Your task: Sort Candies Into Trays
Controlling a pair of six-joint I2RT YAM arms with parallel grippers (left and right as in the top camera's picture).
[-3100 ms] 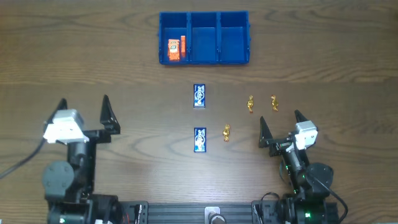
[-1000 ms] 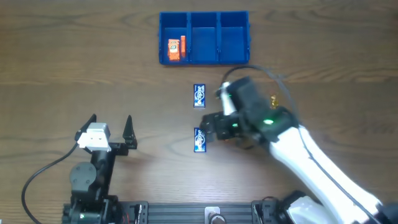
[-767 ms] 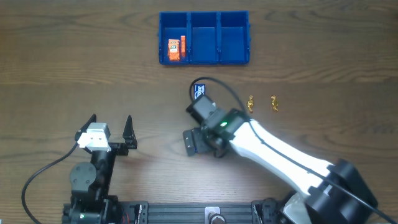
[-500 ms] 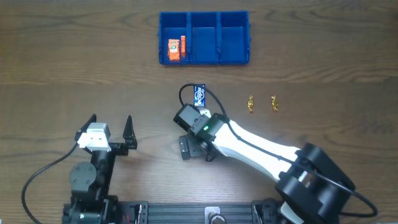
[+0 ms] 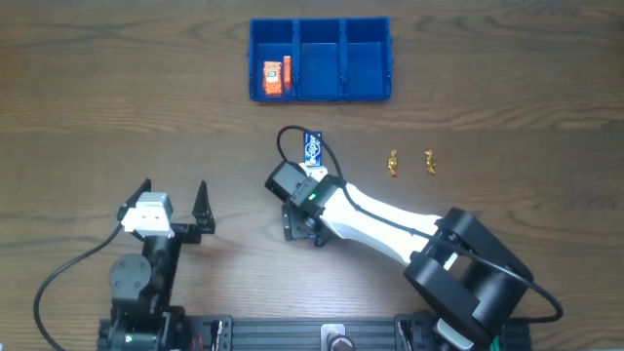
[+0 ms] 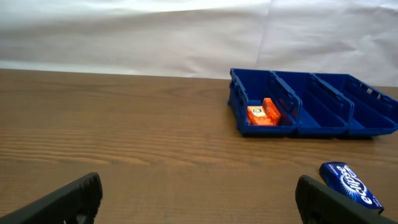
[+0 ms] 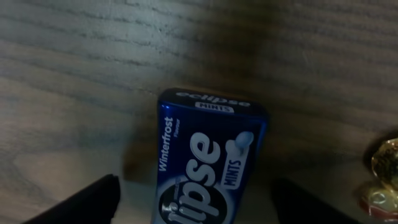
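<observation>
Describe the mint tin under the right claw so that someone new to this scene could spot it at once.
From the blue three-compartment plastic tray, come toward the arms' bases, where two flat dark-blue mint tins lie. The wanted tin is the one farther from the tray. It is straddled by the open right claw and has a gold-wrapped candy beside it, while the other tin lies nearer the tray.
</observation>
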